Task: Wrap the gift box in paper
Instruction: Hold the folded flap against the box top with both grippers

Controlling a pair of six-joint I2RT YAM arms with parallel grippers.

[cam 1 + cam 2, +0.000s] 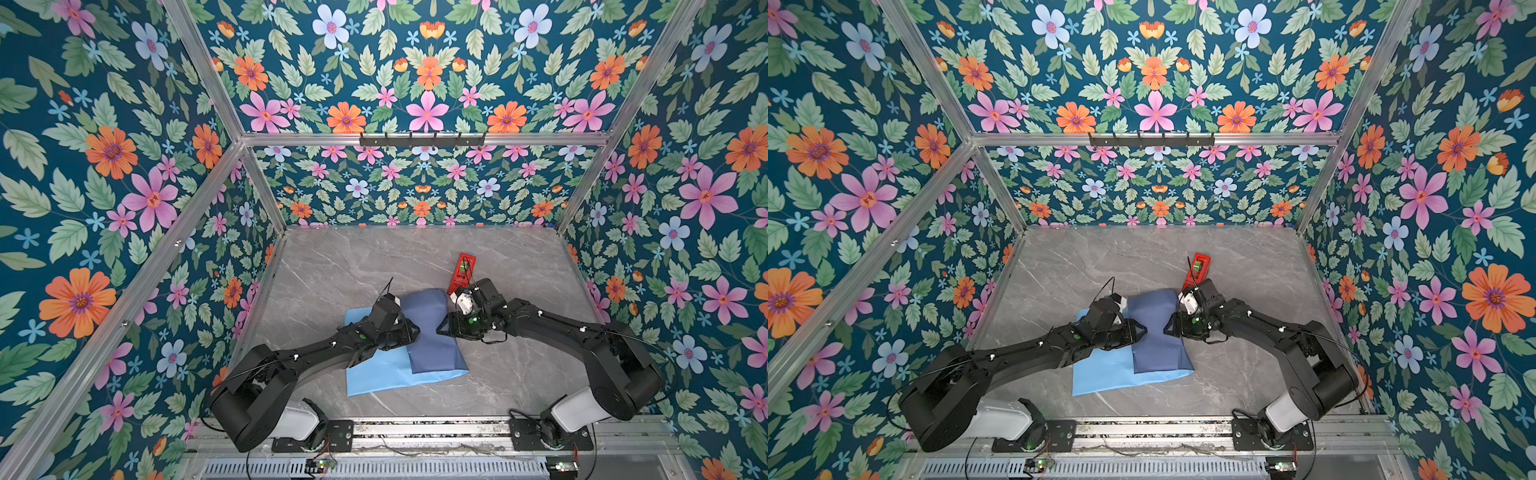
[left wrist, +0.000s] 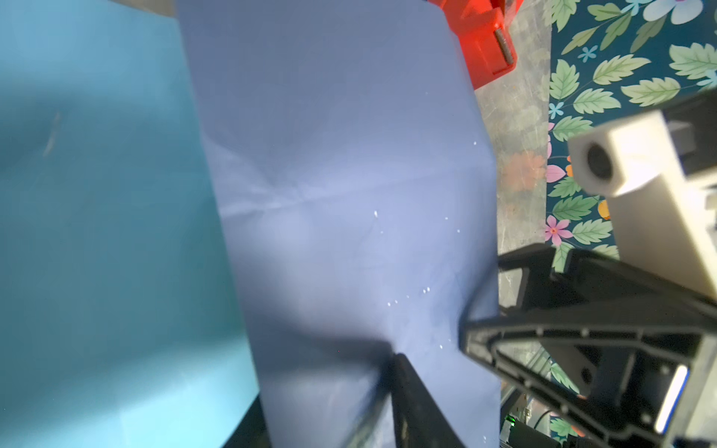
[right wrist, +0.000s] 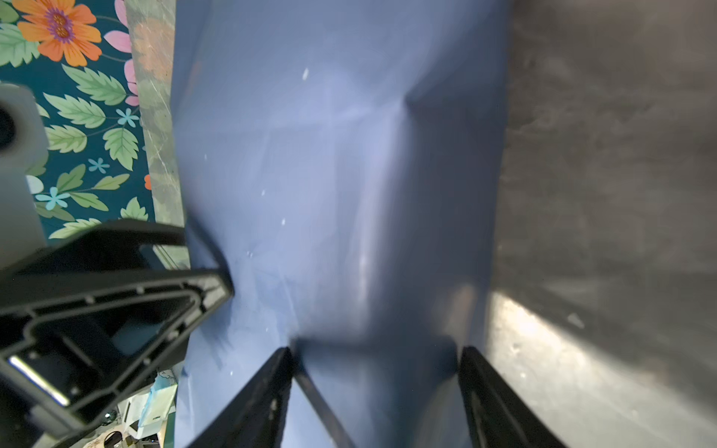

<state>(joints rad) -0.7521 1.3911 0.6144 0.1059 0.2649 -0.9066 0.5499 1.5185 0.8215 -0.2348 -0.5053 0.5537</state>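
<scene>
Cell boxed by floral-papered walls (image 1: 104, 174), with a grey marble table (image 1: 353, 266) inside. From the left, the left arm (image 1: 316, 353) lies low across the paper (image 1: 374, 378) and hides part of its sky-blue spread at the table's near middle.

The left end effector (image 1: 412, 332) sits at the left edge of the slate-blue flap (image 1: 434, 357). That flap is folded over the sheet's right half and is waisted inward where both end effectors meet it. In the left wrist view one finger (image 2: 407, 391) lies on the slate side. Its partner is mostly under the sheet and blurred, so clamped or loose, cannot tell.

The gift box is out of sight; whatever lies beneath the flap is covered.

The right end effector (image 1: 441, 328) meets the flap's opposite edge, facing the left one, near it but apart. In the right wrist view its fingers (image 3: 271, 391) are spread and straddle a raised ridge of slate paper that touches both. Squeezing or merely bracketing, cannot tell.

The red tape dispenser (image 1: 461, 272) stands just beside the flap's far right corner, close behind the right wrist camera (image 1: 464, 305), and crowds that side. The right arm (image 1: 582, 336) runs back over bare table.
</scene>
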